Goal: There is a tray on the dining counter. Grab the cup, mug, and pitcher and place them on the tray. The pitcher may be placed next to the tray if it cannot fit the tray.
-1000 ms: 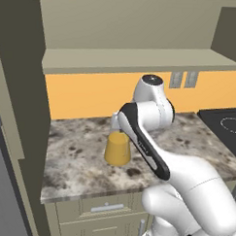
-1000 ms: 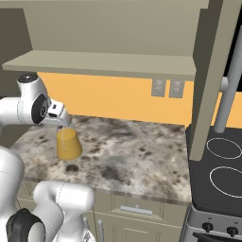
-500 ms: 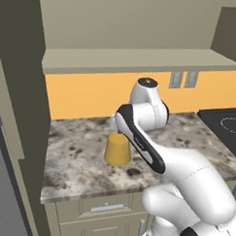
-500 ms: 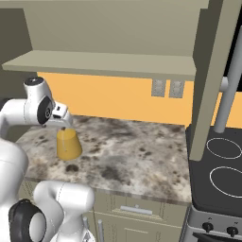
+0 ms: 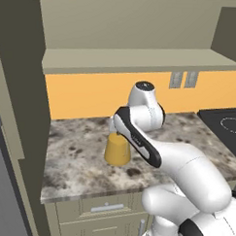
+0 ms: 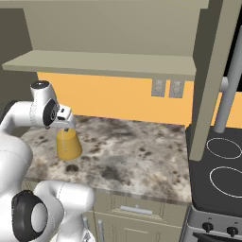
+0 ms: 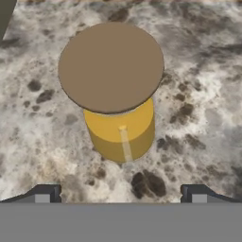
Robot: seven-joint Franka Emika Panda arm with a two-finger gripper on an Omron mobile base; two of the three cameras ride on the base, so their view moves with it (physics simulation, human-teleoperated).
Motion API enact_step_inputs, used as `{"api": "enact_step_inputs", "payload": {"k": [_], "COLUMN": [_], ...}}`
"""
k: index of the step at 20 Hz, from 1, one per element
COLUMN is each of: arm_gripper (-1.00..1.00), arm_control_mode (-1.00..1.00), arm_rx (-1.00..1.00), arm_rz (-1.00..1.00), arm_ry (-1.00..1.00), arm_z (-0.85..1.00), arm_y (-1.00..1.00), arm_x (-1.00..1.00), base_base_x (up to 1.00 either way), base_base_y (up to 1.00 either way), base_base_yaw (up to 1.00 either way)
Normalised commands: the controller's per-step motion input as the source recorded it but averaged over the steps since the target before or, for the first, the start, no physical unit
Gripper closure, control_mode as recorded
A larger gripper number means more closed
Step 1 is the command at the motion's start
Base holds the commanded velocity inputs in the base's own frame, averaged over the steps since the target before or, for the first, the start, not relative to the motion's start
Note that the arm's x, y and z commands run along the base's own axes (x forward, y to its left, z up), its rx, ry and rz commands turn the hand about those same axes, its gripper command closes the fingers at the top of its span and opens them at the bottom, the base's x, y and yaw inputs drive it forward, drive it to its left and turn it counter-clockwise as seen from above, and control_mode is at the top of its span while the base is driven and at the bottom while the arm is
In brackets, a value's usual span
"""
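The pitcher (image 5: 117,149) stands upright on the marble counter (image 5: 74,157), near the middle of its left half, well short of the orange back wall (image 6: 113,101). Its place on the counter is the same as a second ago. The arm has barely moved since then: its rounded elbow joint has dipped slightly lower and the hand was already over the pitcher. The gripper (image 7: 120,194) hangs just above the pitcher's brown lid (image 7: 111,66), fingers spread as wide as they go and holding nothing; the two finger tips (image 7: 43,194) stand either side of the pitcher, clear of it. The stove (image 6: 222,175) lies to the right of the counter.
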Motion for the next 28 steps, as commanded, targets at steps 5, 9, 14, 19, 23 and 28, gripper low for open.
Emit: {"api": "enact_step_inputs", "payload": {"k": [5, 9, 14, 19, 23, 28], "arm_gripper": [-1.00, -1.00, -1.00, -1.00, -1.00, -1.00], "arm_control_mode": [-1.00, -1.00, -1.00, -1.00, -1.00, -1.00], "arm_rx": [0.00, 0.00, 0.00, 0.00, 0.00, 0.00], "arm_rz": [0.00, 0.00, 0.00, 0.00, 0.00, 0.00], "arm_ry": [0.01, 0.01, 0.02, 0.03, 0.02, 0.02], "arm_z": [-0.17, -0.16, -0.13, -0.11, -0.13, -0.15], "arm_y": [0.00, 0.00, 0.00, 0.00, 0.00, 0.00], "arm_x": [0.14, 0.12, 0.09, 0.06, 0.09, 0.12], "base_base_x": [0.00, 0.00, 0.00, 0.00, 0.00, 0.00], "base_base_y": [0.00, 0.00, 0.00, 0.00, 0.00, 0.00], "base_base_yaw": [0.00, 0.00, 0.00, 0.00, 0.00, 0.00]}}
